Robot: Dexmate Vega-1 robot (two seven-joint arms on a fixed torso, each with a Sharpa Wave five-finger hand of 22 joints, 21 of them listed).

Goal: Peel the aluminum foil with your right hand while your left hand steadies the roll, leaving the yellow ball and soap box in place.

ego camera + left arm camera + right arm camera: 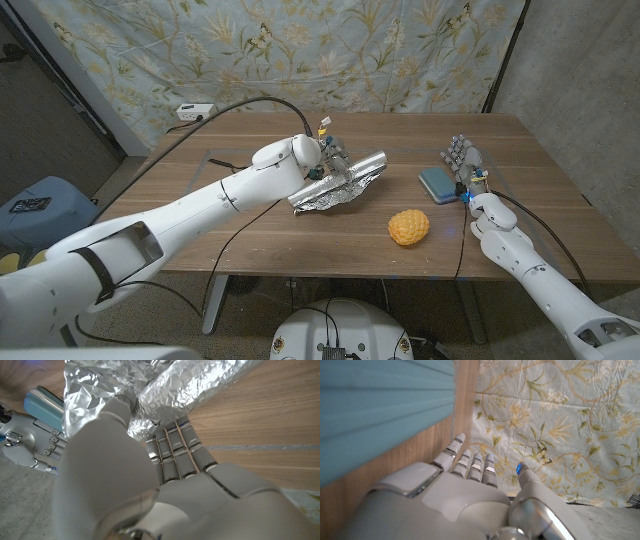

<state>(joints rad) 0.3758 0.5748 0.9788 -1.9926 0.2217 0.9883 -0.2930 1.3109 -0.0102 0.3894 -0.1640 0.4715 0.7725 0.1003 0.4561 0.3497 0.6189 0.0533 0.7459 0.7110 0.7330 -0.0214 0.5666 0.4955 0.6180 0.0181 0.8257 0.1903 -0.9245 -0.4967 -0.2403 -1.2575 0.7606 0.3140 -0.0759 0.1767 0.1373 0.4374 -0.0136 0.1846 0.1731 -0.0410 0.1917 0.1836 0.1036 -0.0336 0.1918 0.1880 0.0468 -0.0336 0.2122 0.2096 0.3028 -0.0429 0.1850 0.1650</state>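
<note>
In the head view the robot's left hand (330, 160) is on the crinkled silver aluminium foil roll (345, 184) near the middle of the brown wooden tabletop (250, 220), with a loose, crumpled sheet of foil spread beside the roll. That reads as the steadying half in place and some foil already pulled free. The right hand (464, 165) stands well apart from the foil, at the right edge of the flat blue soap box (438, 181), fingers spread and holding nothing, so by my judgement the peeling is not going on at this moment. The bumpy yellow ball (409, 227) sits alone on the tabletop between the foil and the right arm.

The left wrist view shows the left hand's fingers (175, 445) pressed against the foil roll (200, 385), thumb over the loose sheet: a holding grip.

The right wrist view shows the right hand (465, 472) released, fingers straight, just beside the soap box's blue side (385, 410).

The soap box is closed; its contents are hidden.
</note>
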